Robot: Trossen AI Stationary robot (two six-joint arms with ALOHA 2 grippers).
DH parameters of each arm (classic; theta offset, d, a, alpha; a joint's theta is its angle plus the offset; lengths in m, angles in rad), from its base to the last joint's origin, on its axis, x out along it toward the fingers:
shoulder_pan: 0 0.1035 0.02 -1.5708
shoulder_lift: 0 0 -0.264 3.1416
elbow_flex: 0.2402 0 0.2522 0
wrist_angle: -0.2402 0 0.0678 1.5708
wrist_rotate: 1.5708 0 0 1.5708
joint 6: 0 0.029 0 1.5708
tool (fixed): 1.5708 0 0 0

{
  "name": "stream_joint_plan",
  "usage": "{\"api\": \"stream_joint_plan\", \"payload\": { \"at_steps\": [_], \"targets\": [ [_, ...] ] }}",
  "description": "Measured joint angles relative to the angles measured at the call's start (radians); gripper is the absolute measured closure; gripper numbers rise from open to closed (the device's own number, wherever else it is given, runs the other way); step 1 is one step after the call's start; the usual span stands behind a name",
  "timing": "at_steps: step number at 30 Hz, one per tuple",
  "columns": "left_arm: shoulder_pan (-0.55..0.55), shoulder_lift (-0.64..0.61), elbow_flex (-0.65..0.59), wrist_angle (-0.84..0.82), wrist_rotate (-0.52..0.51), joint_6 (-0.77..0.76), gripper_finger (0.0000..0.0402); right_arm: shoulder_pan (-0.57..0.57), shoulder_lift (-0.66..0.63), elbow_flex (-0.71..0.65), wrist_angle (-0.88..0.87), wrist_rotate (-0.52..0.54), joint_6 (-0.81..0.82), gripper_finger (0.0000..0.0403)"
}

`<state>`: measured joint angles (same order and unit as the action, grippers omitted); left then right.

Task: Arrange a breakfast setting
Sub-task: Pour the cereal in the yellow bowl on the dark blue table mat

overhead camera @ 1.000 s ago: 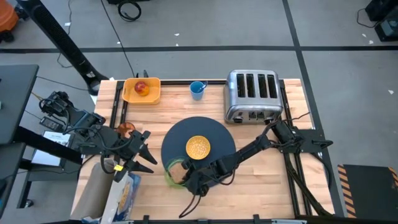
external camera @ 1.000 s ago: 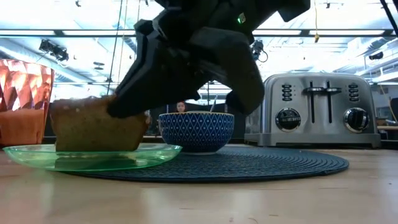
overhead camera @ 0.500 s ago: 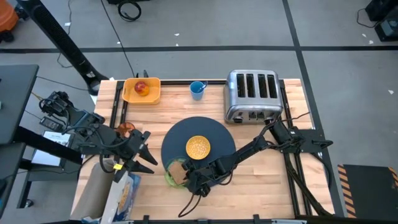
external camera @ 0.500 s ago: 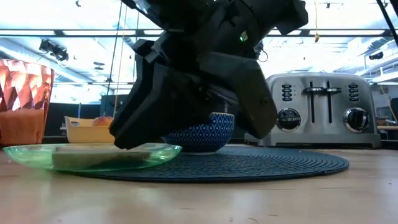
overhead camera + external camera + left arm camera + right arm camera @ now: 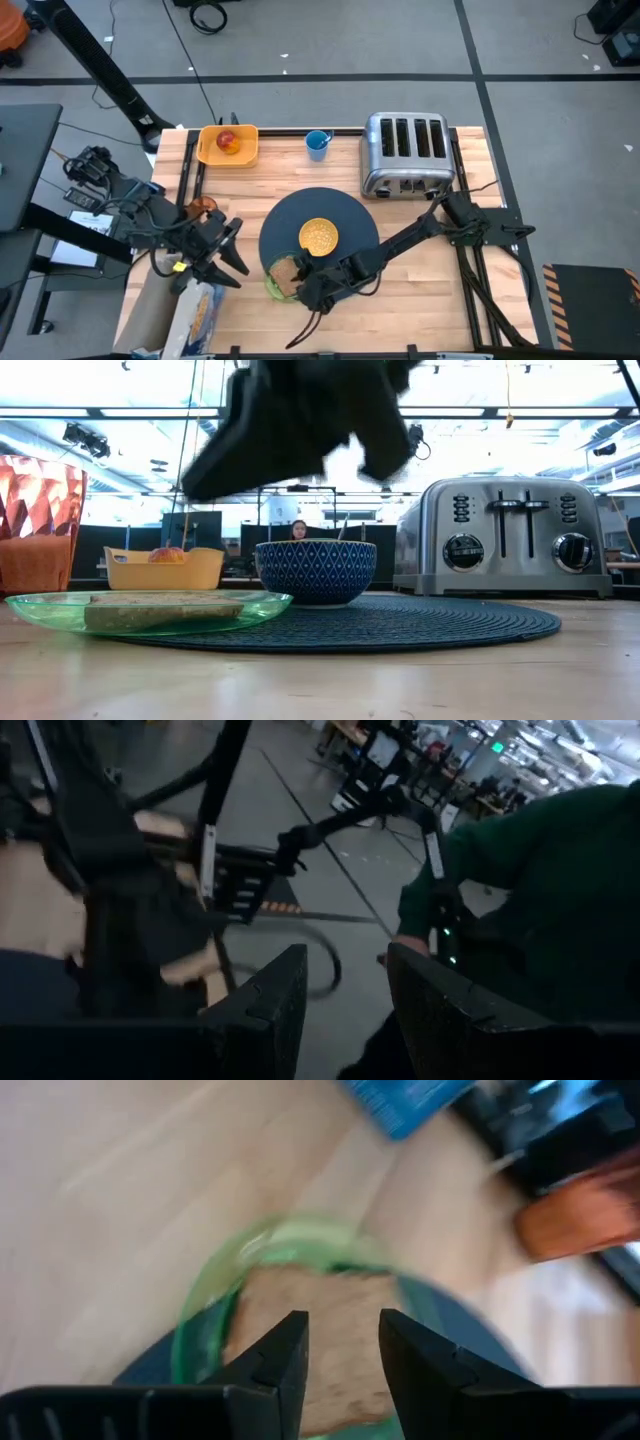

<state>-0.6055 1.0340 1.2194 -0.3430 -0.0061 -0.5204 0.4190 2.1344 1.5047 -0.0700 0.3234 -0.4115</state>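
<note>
Green plate (image 5: pixel 150 608) holds flat toast (image 5: pixel 165 609); right wrist view: right gripper (image 5: pixel 340 1342) jaws parted, empty above.

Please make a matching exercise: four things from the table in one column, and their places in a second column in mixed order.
1. toast
2. red apple
3. cereal bowl
4. blue cup

A. on the dark mat
B. bare wood, left of the toaster
C. flat on the green plate
D. in the orange-yellow tray

Pairs: 1-C, 2-D, 3-A, 4-B
</note>
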Motion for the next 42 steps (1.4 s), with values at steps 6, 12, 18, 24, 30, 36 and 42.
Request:
{"api": "stream_joint_plan", "payload": {
  "at_steps": [6,12,18,24,30,36,42],
  "targets": [
    [-0.074,-0.003,0.000,-0.002,0.027,-0.228,0.0255,0.015,-0.106,0.002,-0.014,0.098,0.115,0.0271],
    [-0.160,-0.003,0.001,-0.004,0.091,-0.602,0.0255,0.020,-0.179,0.002,-0.014,0.106,0.174,0.0272],
    [-0.258,-0.007,0.001,-0.051,0.117,-0.923,0.0255,0.020,-0.194,0.002,-0.017,0.105,0.177,0.0272],
    [-0.303,-0.025,0.002,-0.082,0.043,-0.987,0.0255,0.032,-0.192,0.002,-0.016,0.120,0.191,0.0273],
    [-0.301,-0.018,0.104,-0.121,-0.097,-0.773,0.0264,0.061,-0.192,0.002,-0.015,0.260,0.203,0.0272],
    [-0.300,0.030,0.307,-0.418,-0.184,-0.704,0.0304,0.085,-0.207,0.000,-0.023,0.255,0.276,0.0271],
    [-0.301,0.081,0.477,-0.789,-0.167,-0.948,0.0348,0.105,-0.212,0.001,-0.050,0.274,0.354,0.0270]
  ]
}}
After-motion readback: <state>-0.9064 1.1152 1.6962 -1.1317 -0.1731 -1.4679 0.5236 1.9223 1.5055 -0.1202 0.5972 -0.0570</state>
